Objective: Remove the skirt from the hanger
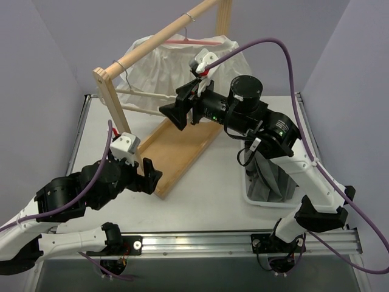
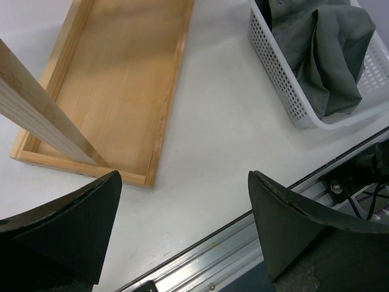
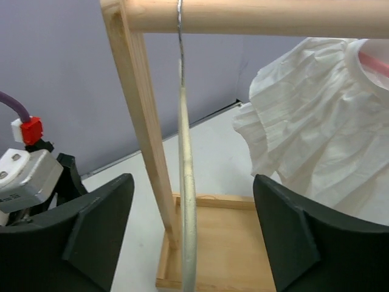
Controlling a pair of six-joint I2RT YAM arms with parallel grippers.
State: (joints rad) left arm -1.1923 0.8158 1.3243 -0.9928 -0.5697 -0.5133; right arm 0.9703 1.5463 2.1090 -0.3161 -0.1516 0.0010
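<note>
Two arms, both pincers spread apart and empty.
The right arm is raised and reaches leftward, the right pincer (image 1: 173, 115) (image 3: 193, 243) up near the wooden rail (image 1: 164, 35) and facing a bare hanger (image 3: 186, 182). The left arm is folded low, with the left pincer (image 1: 152, 176) (image 2: 182, 234) over the bench (image 2: 231, 121). The skirt (image 1: 161, 61) (image 3: 316, 140), white and pleated, hangs from a pink hanger (image 1: 196, 41) farther along the rail, clear of both pincers.

Empty hanger (image 3: 185, 182), rack post (image 3: 144, 121) ahead of right pincer (image 3: 191, 237); skirt (image 3: 316, 140) beyond.
</note>
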